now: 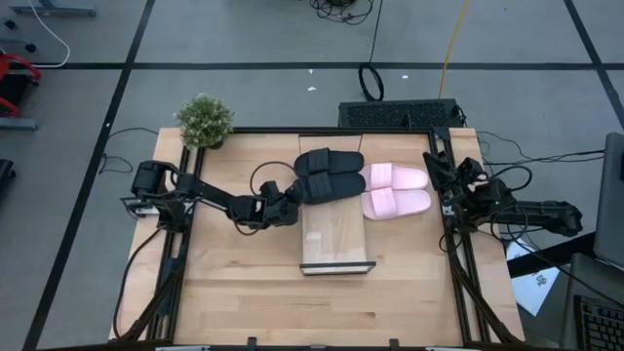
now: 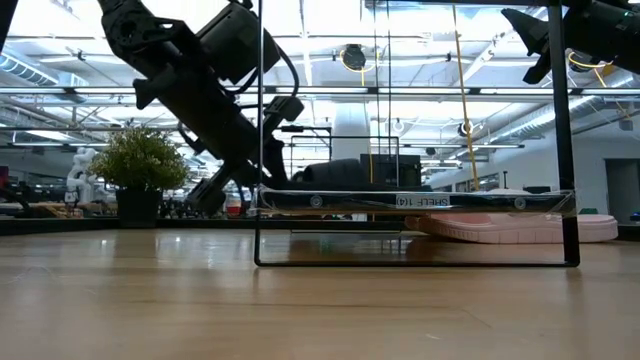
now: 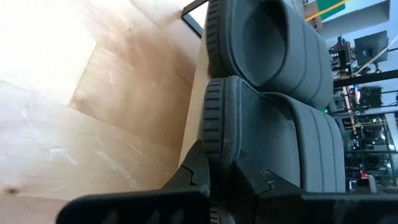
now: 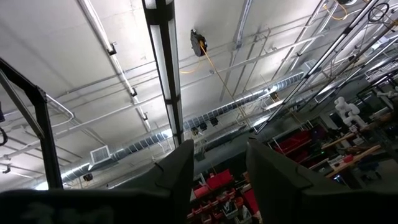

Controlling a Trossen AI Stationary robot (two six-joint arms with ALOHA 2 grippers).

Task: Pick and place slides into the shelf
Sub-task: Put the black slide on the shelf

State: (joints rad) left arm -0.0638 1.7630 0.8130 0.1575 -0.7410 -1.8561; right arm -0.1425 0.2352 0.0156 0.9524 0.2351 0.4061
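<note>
Two black slides lie side by side on the far part of the shelf (image 1: pixel 336 239), a light-wood board on a thin dark frame. My left gripper (image 1: pixel 292 191) is shut on the nearer black slide (image 1: pixel 333 185) at its left end. The farther black slide (image 1: pixel 329 161) rests on its sole. Two pink slides (image 1: pixel 395 176) (image 1: pixel 398 203) lie on the tabletop just right of the shelf. My right gripper (image 4: pixel 217 165) is open, held high at the table's right side, pointing up at the ceiling. My left gripper pinches the nearer black slide's end rim (image 3: pixel 214 155) between its two fingers, one finger (image 3: pixel 189 180) on the outer side of the sole and the other (image 3: pixel 273 186) on the footbed side. It comes from the table's left, slanting down. The slide lies about level on the shelf board (image 2: pixel 415 200).
A potted plant (image 1: pixel 205 122) stands at the table's far left corner. Dark frame rails run along the table's left and right sides (image 1: pixel 453 253). The near half of the shelf board is bare. A black box (image 1: pixel 400 115) lies beyond the far edge.
</note>
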